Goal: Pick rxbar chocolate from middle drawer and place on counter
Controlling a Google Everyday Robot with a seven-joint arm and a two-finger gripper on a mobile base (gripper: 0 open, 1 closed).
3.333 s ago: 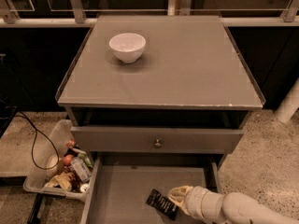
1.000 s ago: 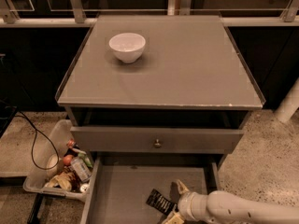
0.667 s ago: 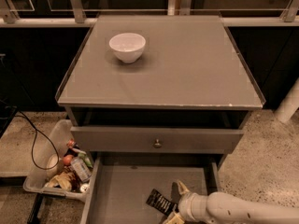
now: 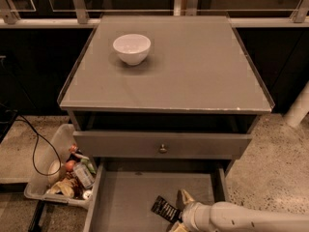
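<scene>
The rxbar chocolate (image 4: 165, 209), a small black bar with white lettering, lies flat on the floor of the open middle drawer (image 4: 128, 197), towards the front right. My gripper (image 4: 179, 212) reaches in from the lower right and is open. One fingertip (image 4: 185, 196) shows behind the bar's right end and the other sits at the frame's bottom edge, so that end lies between them. The bar rests on the drawer floor, not lifted. The grey counter (image 4: 193, 66) is above.
A white bowl (image 4: 132, 48) stands on the counter's back left. The upper drawer front with its knob (image 4: 162, 149) overhangs the open drawer. A clear bin of packets and bottles (image 4: 58, 175) sits on the floor to the left, beside a black cable (image 4: 34, 139).
Since 3.3 s ago my gripper has shifted lower over the bar's right end. Over the last second it moved slightly lower.
</scene>
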